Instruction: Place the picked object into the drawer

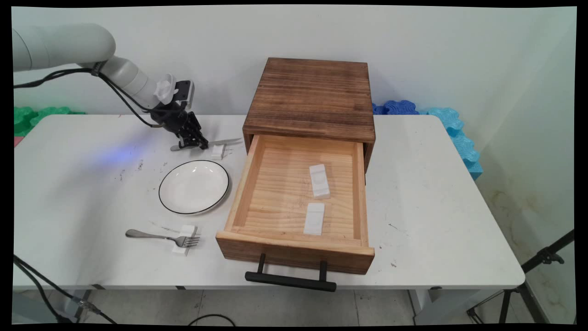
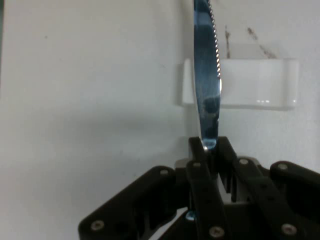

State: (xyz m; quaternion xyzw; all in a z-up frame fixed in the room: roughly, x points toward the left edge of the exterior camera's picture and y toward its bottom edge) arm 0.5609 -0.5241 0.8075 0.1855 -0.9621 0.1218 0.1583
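Where main view blurs, hand view shows pincer (image 2: pixel 209 146) clamping knife (image 2: pixel 206 75).

Robot lab, tripod (image 1: pixel 528 285), foam mats (image 1: pixel 452 126), cables (image 1: pixel 41 289)

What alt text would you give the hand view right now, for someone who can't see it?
The black gripper is shut on a serrated table knife, its blade running straight up the frame. The blade crosses a small white block-shaped rest lying on the white table.

Plate (image 1: pixel 193 187), fork (image 1: pixel 161 237), open drawer (image 1: pixel 296 202).
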